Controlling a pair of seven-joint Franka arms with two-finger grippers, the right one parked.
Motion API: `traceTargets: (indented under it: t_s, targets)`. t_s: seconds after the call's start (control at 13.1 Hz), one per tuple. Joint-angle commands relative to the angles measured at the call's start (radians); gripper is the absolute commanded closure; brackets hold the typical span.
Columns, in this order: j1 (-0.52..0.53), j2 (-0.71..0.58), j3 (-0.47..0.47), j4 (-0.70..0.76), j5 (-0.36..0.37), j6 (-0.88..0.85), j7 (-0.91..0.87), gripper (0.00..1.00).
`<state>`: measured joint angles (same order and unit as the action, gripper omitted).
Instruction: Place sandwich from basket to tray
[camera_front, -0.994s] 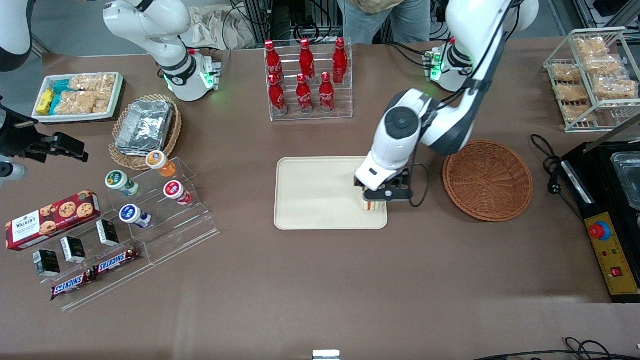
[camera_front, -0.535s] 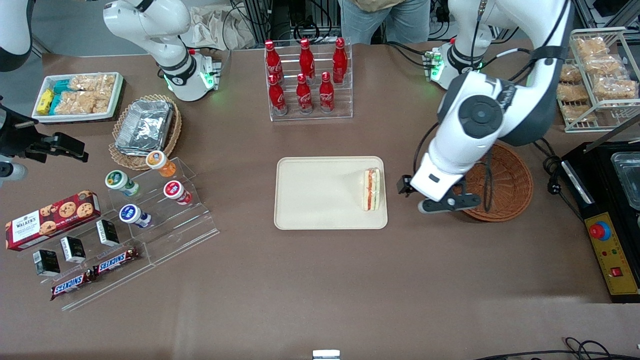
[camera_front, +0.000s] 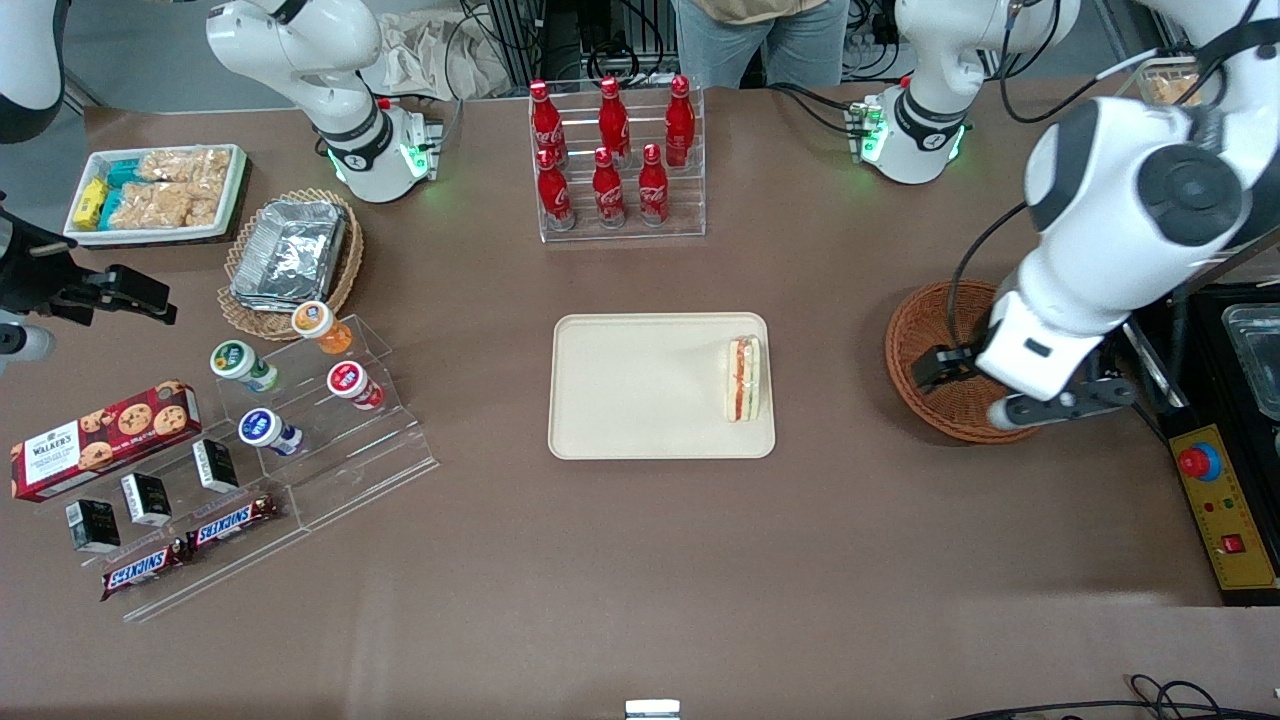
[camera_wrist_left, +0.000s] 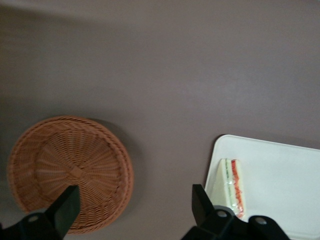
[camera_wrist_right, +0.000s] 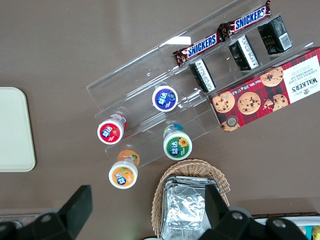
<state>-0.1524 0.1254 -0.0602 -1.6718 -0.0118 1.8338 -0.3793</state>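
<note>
on the flat cream-beige plastic tray (camera_front: 640, 385), near its basket-side edge, triangular white-bread sandwich (camera_front: 743, 378), released; above the round reddish-brown wicker basket (camera_front: 935, 335), gripper (camera_front: 1020, 395); spread, empty fingers (camera_wrist_left: 66, 207) plain only from the wrist.

"SNICKERS" bars (camera_wrist_right: 197, 47), "WALKER'S" box (camera_wrist_right: 267, 91)

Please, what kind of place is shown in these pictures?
Probably a robot lab staged as a snack counter: cola bottles in a clear rack, Snickers bars on display steps. The open hand hangs above the basket; the sandwich lies on the tray.
</note>
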Motion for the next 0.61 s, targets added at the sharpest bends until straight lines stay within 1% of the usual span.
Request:
traceTargets:
  t_s: [0.0,0.08,0.31,0.38,0.54]
  targets:
    - [0.075,-0.079,-0.012,-0.011,-0.016,-0.050,0.042,0.00]
    - [0.105,-0.104,-0.015,-0.013,-0.019,-0.077,0.046,0.00]
    - [0.128,-0.170,-0.007,-0.008,-0.054,-0.146,0.060,0.01]
    - [0.128,-0.171,0.002,0.006,-0.077,-0.154,0.063,0.00]
    - [0.116,-0.164,0.022,0.046,-0.082,-0.189,0.063,0.00]
